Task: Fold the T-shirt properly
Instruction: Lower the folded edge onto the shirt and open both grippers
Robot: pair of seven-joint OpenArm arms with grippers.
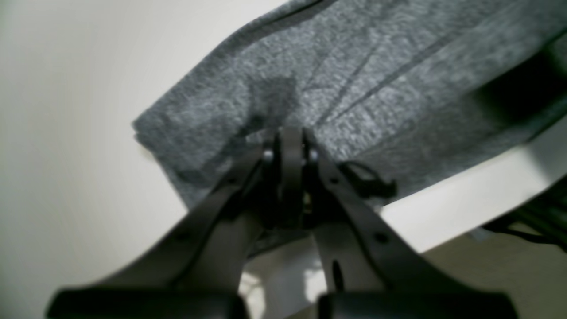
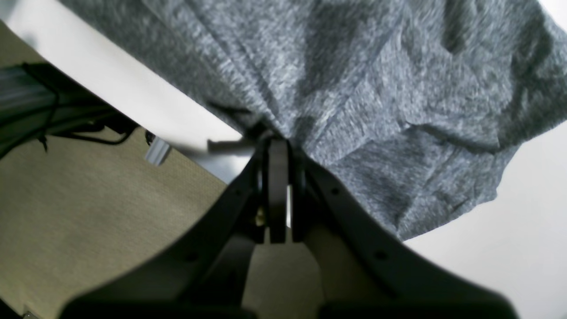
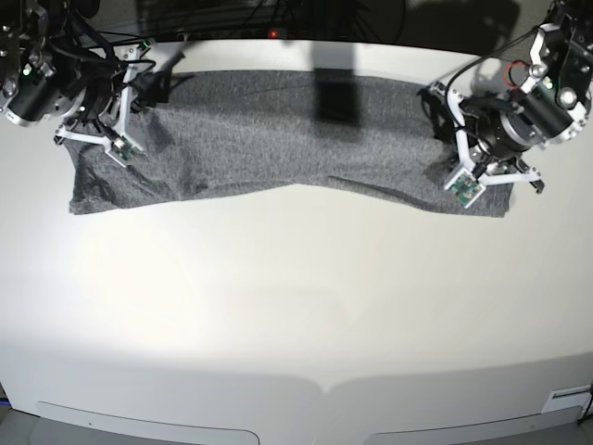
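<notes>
Step in hand, by my reading: a fold of the far edge toward the near side, both ends gripped. Near table surface (image 3: 296,306), white and bare, lies well short of either pincer. Beyond it the heather-grey, mottled knit T-shirt (image 3: 278,130) stretches as a long band across the far part of the table, running from one pincer to the other. Left gripper (image 1: 290,137) is clenched on cloth near the shirt's edge at its end; right gripper (image 2: 277,148) likewise clamped on bunched, creased cloth at the opposite end. Next move likely calls for both grippers opening and letting go of the cloth.
</notes>
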